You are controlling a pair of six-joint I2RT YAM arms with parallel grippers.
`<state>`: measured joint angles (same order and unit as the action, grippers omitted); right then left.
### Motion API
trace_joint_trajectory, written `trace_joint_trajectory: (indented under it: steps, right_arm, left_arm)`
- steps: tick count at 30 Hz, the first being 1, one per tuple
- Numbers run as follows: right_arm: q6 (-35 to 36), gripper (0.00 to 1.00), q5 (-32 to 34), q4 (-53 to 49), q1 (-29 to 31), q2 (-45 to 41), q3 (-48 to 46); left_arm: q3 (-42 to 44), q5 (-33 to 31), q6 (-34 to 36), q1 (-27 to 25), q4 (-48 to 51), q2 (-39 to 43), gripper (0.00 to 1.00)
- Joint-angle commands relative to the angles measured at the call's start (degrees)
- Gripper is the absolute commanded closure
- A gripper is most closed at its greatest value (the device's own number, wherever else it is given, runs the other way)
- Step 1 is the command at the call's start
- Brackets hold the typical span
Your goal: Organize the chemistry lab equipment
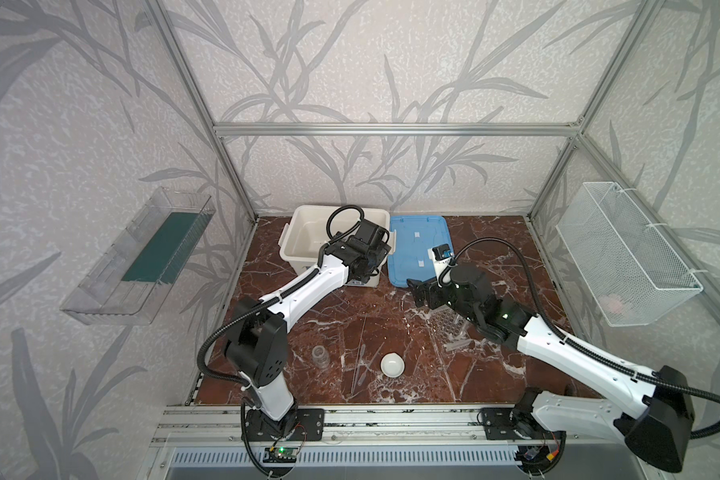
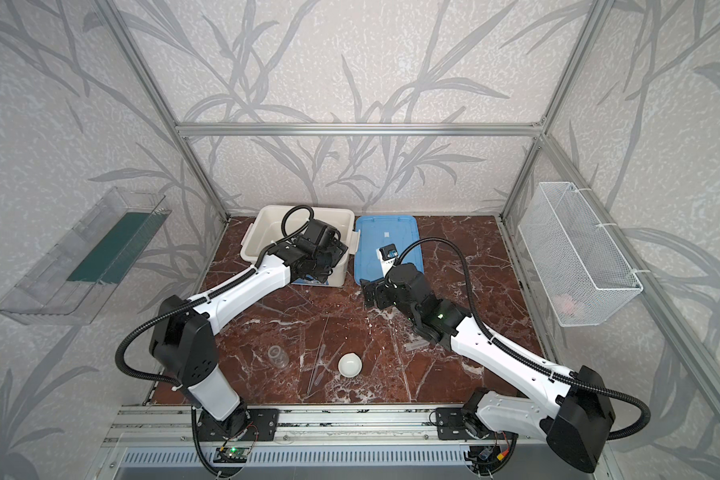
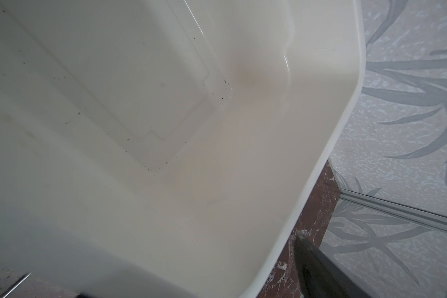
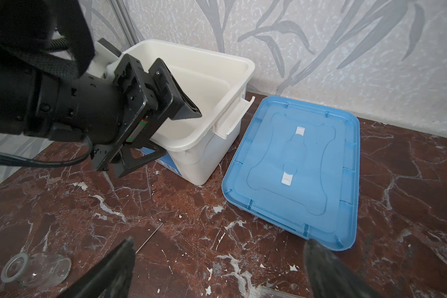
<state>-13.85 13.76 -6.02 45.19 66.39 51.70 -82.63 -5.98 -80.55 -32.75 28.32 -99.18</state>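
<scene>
text: none legible | white tub label (image 4: 170,166): blue print, too blurred to read

Brown marble table (image 1: 391,307) held white tub (image 1: 308,232) beside blue lid (image 1: 412,237) at back, jar (image 1: 320,356), pipette (image 1: 361,365), dish (image 1: 393,365) nearer front, rack (image 1: 447,322) rightward.

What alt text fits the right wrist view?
Left gripper, jaws apart, straddles the near wall of an open white tub. A blue lid lies flat beside it on the brown marble table. A small clear jar rests near the right gripper, jaws open.
</scene>
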Motion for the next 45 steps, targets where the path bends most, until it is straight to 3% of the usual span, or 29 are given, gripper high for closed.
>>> trace_joint_trajectory:
  steps: [1,5,10,15,19,26,31,37,45]
  right_arm:
    - [-0.5,0.0,2.4,1.8,-0.4,-1.4,-1.0]
    - [-0.4,0.0,2.5,1.9,-0.5,-1.9,-1.3]
    - [-0.5,0.0,2.6,2.4,-0.5,-3.5,-2.4]
    - [1.0,0.01,-1.0,1.0,-0.9,-7.7,-2.7]
    - [5.3,0.01,-6.1,-4.5,-1.1,-9.8,-1.0]
    - [11.2,0.01,-14.4,-15.7,-1.1,-10.9,1.6]
    - [10.5,0.01,-23.7,-15.0,-0.1,-7.7,1.1]
    - [10.7,0.01,-23.0,-12.5,6.0,-0.3,2.2]
    - [8.1,0.01,-24.7,-6.5,11.1,8.2,2.0]
  left_arm:
    - [-3.0,0.7,-0.8,-0.9,-1.5,-1.3,0.14]
    - [-6.1,-1.1,1.0,-2.7,0.4,-1.7,0.12]
    - [-4.1,-0.4,2.8,-4.1,-0.8,2.1,0.04]
    - [0.5,-0.4,13.3,-5.0,-1.6,10.1,0.01]
    - [4.8,5.6,22.7,-4.9,-1.8,16.7,0.01]
    - [10.0,10.9,32.2,-5.0,15.5,28.1,0.01]
    - [10.9,7.5,37.4,-5.0,31.9,31.3,0.01]
    - [14.9,-0.9,36.7,-5.1,45.2,34.1,0.01]
    - [31.1,-1.2,29.5,-5.0,39.7,40.3,0.01]
